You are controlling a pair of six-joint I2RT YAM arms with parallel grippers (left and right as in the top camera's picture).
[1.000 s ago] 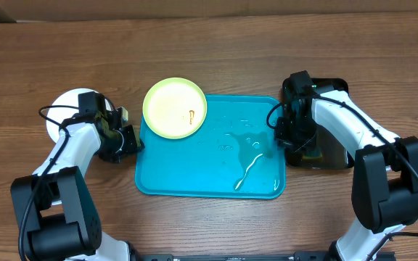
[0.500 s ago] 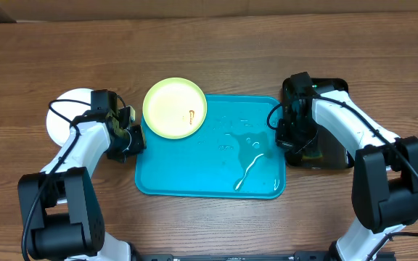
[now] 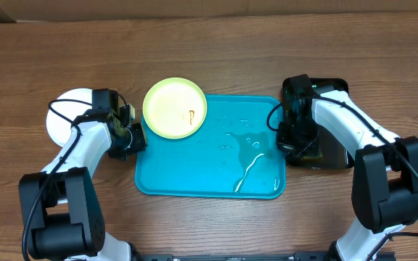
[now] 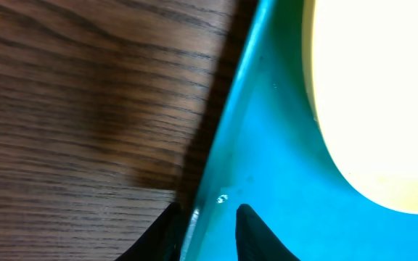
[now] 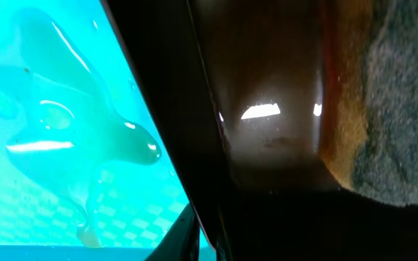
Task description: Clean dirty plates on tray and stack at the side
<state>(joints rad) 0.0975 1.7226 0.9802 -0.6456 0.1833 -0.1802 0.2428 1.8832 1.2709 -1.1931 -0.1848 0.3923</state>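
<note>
Over the last second the left gripper [image 3: 131,135] shifted only slightly between the white plate [image 3: 62,119], which sits behind it on the bare table, and the left rim of the tray [image 3: 194,174]. In the last half second it barely moved, so it looks settled there. In the left wrist view its jaws are apart, the fingertips [image 4: 256,230] straddle the tray rim, and nothing is held. The pale yellow-green plate [image 3: 171,109] is just ahead and to one side of those fingers, not touching them. It lies on the tray's far left corner and overhangs the rim, with the reddish smear [image 3: 192,115] still on it. The right gripper [image 3: 296,141] has shifted only a little. It hangs over the left edge of the black basin [image 3: 336,85], with the sponge [image 5: 405,109] just beside it and the tray's water puddle [image 3: 249,148] on its other side. I cannot tell from its wrist view whether its jaws are open or closed. My read is that the white plate is already cleaned and set aside, though I cannot tell if that disc is one plate or two. The left arm looks to be lining up on the last dirty plate, or bracing the tray, and the wipe has not started. The reach has to clear the raised rim, and the wet tray could let the plate slide.
</note>
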